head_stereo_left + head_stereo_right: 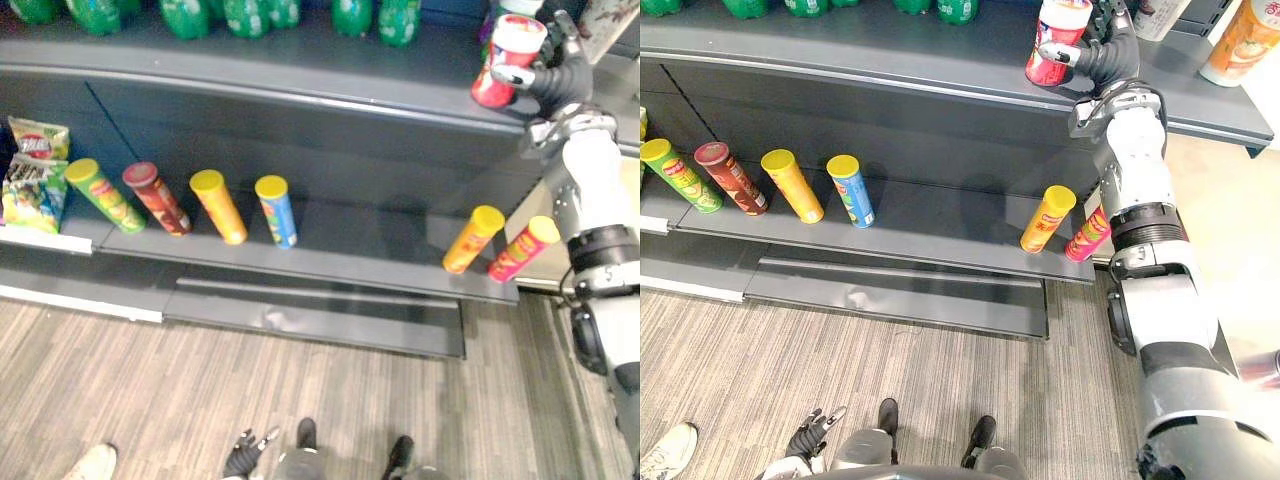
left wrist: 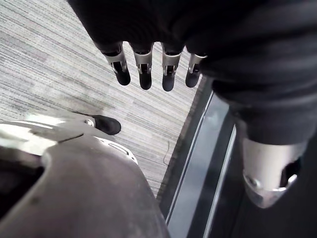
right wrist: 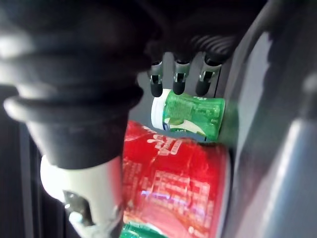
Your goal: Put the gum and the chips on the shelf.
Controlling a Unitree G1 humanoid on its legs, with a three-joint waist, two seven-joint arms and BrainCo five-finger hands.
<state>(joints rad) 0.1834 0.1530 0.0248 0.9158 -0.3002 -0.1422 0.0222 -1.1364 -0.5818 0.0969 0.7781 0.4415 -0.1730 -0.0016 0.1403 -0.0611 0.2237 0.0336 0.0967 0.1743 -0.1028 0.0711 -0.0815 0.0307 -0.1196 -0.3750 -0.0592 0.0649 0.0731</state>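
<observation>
The dark upper shelf (image 1: 300,75) and lower shelf (image 1: 370,240) stand over a striped wood-look floor (image 1: 150,380). The lower one carries leaning chips tubes (image 1: 218,205) with free room between them. At the right end of the upper shelf, my right hand (image 1: 560,75) has its fingers open beside the red canister (image 1: 505,60) with a white lid. I judge it light, stiff and smooth, best held at mid-body. A small green bottle (image 3: 190,114) lies just beyond. My left hand (image 2: 143,69) hangs relaxed.
</observation>
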